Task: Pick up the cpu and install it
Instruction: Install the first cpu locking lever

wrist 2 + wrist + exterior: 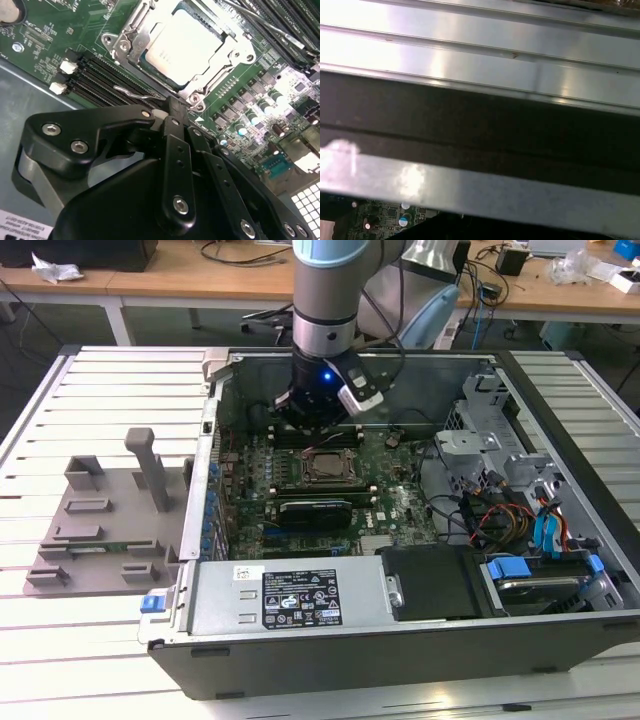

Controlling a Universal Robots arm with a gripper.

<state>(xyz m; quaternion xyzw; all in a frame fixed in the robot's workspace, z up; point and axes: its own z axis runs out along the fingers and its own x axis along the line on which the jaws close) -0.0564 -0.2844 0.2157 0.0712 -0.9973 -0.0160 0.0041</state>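
Hazards: gripper (170,109), fingers drawn narrow with nothing seen between them, hangs just beside a corner of the socket frame (131,37) and its wire lever (132,93). A slip here may scrape the memory slots (107,75), or the lever, which looks free, may leave the frame unlatched. Item: cpu (186,44), flat square, pale silver-grey top washed by glare, lying level within the frame on the green motherboard (400,505), inside the open computer case (420,655).
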